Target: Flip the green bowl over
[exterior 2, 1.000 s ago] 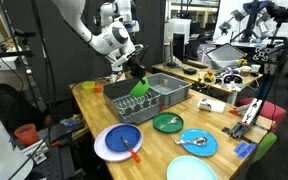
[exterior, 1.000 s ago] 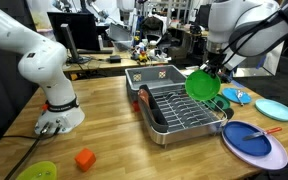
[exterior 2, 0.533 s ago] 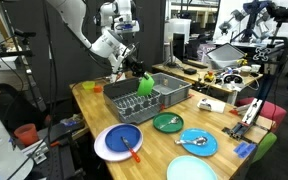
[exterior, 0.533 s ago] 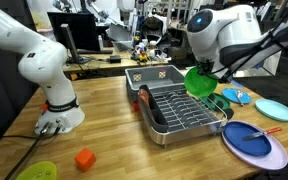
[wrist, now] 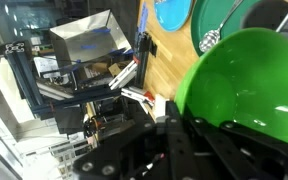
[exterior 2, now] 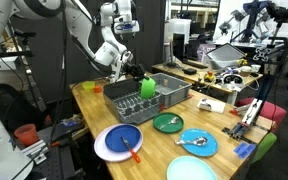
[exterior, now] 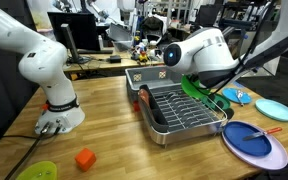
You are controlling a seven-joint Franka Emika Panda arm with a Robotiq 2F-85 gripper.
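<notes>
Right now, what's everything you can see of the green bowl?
The green bowl is bright green, smooth and plain, round and deep, and looks like glossy plastic. It is off the table, tipped up on edge rather than level, in the air over the grey dish rack. I cannot tell whether it touches the rack. The hand grips it at the rim. In an exterior view the arm hides part of it. The wrist view shows its curved wall close up, with no marks or contents visible.

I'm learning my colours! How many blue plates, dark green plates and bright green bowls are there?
Blue plates: 2
Dark green plate: 1
Bright green bowl: 1
Total: 4
</notes>
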